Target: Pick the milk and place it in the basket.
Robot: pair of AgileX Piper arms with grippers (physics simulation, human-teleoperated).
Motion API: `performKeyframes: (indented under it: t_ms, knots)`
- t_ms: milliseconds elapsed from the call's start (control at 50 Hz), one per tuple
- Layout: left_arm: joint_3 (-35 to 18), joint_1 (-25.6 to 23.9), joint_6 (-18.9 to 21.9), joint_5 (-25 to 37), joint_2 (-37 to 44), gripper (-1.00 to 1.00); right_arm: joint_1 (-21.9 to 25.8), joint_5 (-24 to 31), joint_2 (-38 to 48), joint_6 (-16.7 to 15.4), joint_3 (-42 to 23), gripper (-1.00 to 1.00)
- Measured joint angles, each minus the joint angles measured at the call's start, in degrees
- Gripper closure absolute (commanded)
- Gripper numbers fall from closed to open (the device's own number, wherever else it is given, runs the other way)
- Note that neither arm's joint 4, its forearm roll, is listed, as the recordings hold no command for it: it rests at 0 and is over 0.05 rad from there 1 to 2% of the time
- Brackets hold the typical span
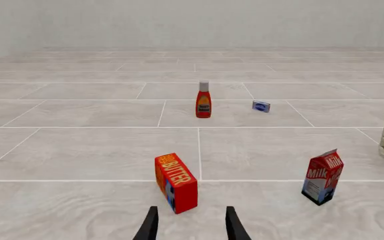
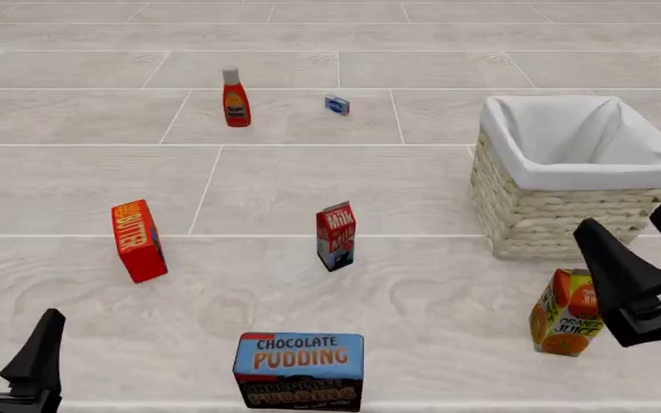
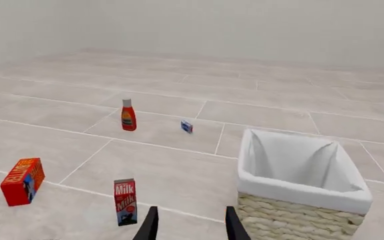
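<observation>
The milk (image 2: 336,236) is a small upright carton with a red gabled top and dark blue base, standing mid-floor; it also appears in the left wrist view (image 1: 323,176) and the right wrist view (image 3: 125,201). The basket (image 2: 537,219), woven beige with white lining, sits to its right and holds nothing I can see; its wall (image 3: 292,212) shows close to the right wrist camera. My left gripper (image 2: 11,317) hangs open at the near left, far from the milk. My right gripper (image 2: 627,218) is open at the near right, in front of the basket. Neither holds anything.
A red-orange butter box (image 2: 138,241) stands left of the milk. A ketchup bottle (image 2: 235,98) and a small blue box (image 2: 336,105) are farther back. A chocolate pudding box (image 2: 299,370) lies near the front edge, and an orange juice carton (image 2: 566,314) stands by my right gripper.
</observation>
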Motion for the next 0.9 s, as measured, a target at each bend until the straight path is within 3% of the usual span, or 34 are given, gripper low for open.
performKeyframes:
  t_ms: [240,440,560,900]
  knots:
    - [0.0,0.0,0.0,0.0,0.0,-1.0,6.9,-5.43,13.82,-2.52,-5.74,-1.0]
    - [0.0,0.0,0.0,0.0,0.01,-1.0,12.33,-8.07,25.91,-1.44,-11.62,-1.0]
    - [0.0,0.0,0.0,0.0,0.0,-1.0,14.73,-8.46,32.11,-0.11,-15.37,-1.0]
    - [0.0,0.0,0.0,0.0,0.01,-1.0,18.84,-6.54,45.58,-0.26,-24.84,-1.0]
